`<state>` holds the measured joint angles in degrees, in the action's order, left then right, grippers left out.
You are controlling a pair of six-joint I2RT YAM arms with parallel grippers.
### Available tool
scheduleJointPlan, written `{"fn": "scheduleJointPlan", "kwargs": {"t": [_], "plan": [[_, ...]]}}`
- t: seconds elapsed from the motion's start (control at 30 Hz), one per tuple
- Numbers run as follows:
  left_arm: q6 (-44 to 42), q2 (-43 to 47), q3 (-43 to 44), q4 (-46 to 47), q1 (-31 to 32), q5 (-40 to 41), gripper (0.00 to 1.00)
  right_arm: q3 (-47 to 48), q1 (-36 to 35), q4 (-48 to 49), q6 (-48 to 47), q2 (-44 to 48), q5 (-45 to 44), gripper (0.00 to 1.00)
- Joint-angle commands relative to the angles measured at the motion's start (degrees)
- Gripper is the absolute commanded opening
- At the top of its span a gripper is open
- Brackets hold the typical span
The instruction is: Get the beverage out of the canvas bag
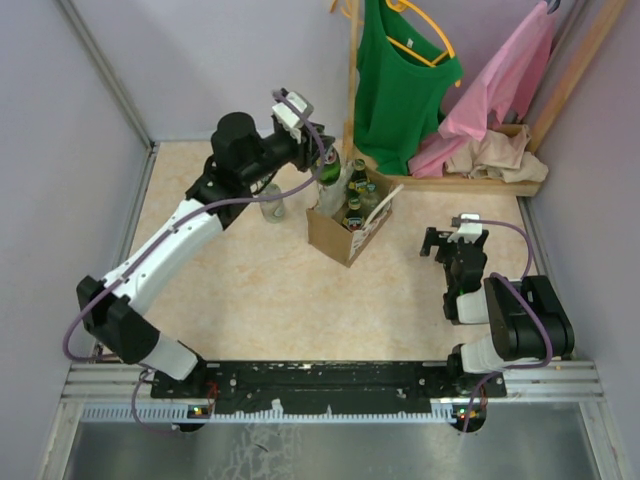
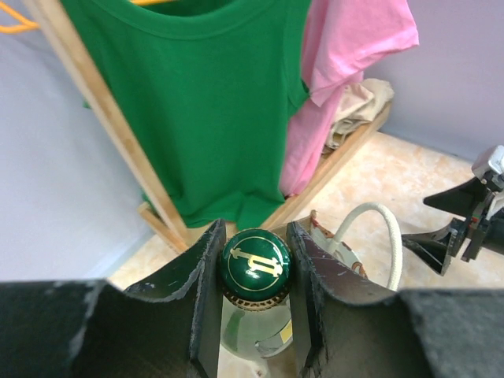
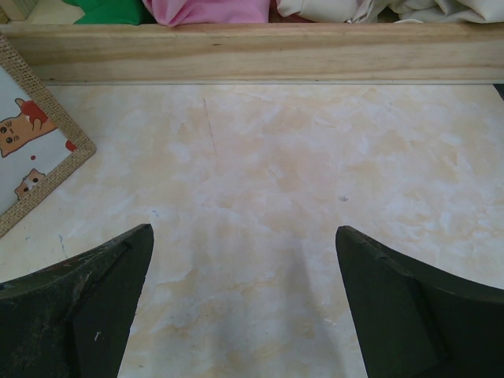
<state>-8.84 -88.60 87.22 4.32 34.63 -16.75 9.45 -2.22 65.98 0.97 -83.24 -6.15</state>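
**Orientation.** The beverage bottle (image 2: 254, 264) stood upright, its long axis vertical and its cap facing straight up toward the left wrist camera. In the overhead view it was at the far-left edge of the canvas bag (image 1: 340, 240), with its neck above the rim. Whether its base had cleared the bag could not be determined.

**Materials and shapes.** The bottle cap was round, glossy and dark green with a gold emblem. The glass below it appeared pale green, though this part was blurred. The bag was boxy and tan-brown, with a woven, burlap-like edge, a pale panel printed with cats, and a white rope handle (image 2: 378, 228). At least two more green bottles (image 1: 355, 195) stood inside it. A clear bottle (image 1: 272, 205) stood on the mottled beige table (image 1: 260, 300), to the left of the bag.

**Jaws.** The left gripper (image 1: 327, 165) was clenched on the bottle's neck just under the cap, one scuffed black finger (image 2: 206, 287) pressing on each side. The right gripper (image 3: 242, 229) was released, its jaws spread wide above bare table, to the right of the bag and not touching it.

**Surroundings.** A green shirt (image 1: 400, 90) and a pink garment (image 1: 500, 90) hung on a wooden rack (image 1: 480, 184) behind.
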Motion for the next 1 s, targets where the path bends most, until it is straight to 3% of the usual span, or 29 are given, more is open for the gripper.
{"fn": "scheduleJointPlan", "kwargs": {"t": [0.0,0.13,0.4,0.5,0.63,0.97], "plan": [[-5.18,7.75,0.83,2.77,-0.17,9.12,0.00,1.60,0.01,2.76,-1.08,0.27,-0.21,0.99],[-6.16,12.38,-3.83,2.19,-2.12,18.64,0.00,1.62,0.07,2.76,-1.07,0.30,-0.24,0.99],[2.93,20.08,-15.54,3.26,-16.97,16.56,0.00,1.62,0.02,2.71,-1.07,0.32,-0.21,0.99],[4.01,22.38,-19.37,4.09,-20.44,18.69,0.00,1.58,0.01,2.76,-1.09,0.28,-0.22,0.99],[7.88,24.06,-24.75,6.99,-26.16,15.75,0.00,1.60,0.03,2.76,-1.06,0.27,-0.15,0.99],[9.46,19.12,-35.22,19.92,-28.78,13.98,0.00,1.62,0.03,2.75,-1.09,0.28,-0.20,0.99]]}}
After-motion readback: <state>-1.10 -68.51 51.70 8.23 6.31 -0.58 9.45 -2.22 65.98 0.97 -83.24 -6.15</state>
